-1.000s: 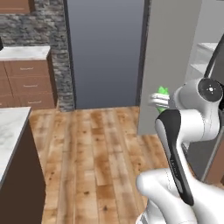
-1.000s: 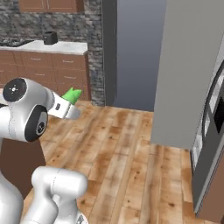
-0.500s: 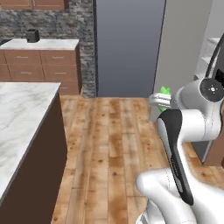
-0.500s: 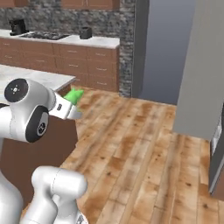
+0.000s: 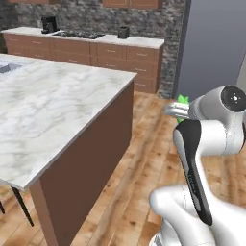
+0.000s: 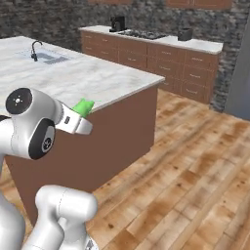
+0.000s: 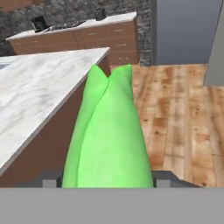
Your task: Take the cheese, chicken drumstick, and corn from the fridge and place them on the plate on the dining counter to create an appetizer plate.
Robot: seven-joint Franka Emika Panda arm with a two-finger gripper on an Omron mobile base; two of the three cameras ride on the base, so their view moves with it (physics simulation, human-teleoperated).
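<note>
hand view is showing the gripper (image 7: 107,181) clenching the corn (image 7: 107,140), so i'd be carrying it level toward the dining counter (image 5: 53,110), gently.

one corn (image 7: 107,135), one dining counter (image 5: 53,105), one sink (image 6: 49,57)

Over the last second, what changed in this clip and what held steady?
The base turned, so both base views swung off the grey fridge side and onto the dining counter, now close at the left. Nothing was picked up or released. The gripper stays closed on the corn, arm pose unchanged, with the corn's green tip poking out beyond the hand.
</note>
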